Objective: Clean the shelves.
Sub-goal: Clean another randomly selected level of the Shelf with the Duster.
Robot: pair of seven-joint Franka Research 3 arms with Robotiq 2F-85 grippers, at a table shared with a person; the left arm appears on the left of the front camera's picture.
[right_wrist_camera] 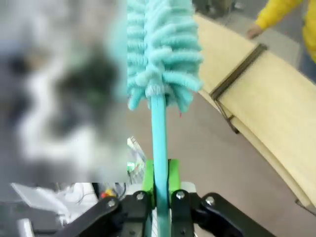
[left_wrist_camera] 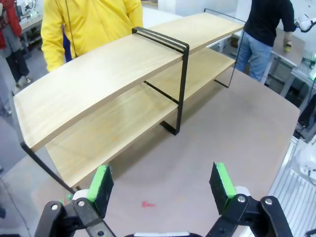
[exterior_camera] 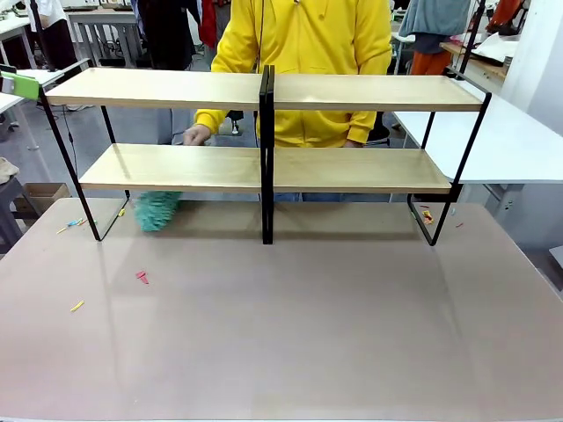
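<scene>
On the mauve table (exterior_camera: 334, 325) — scattered scraps (exterior_camera: 141, 277).

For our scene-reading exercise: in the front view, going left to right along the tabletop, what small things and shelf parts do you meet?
Yellow scrap → pink scrap → teal duster → black centre post → scraps by the right shelf leg.

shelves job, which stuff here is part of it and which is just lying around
Part of the job:
- shelves
- teal duster, clamped in the right pincer
- second teal duster beside the person's hand

Just lying about:
- pink scrap
- yellow scrap
</scene>
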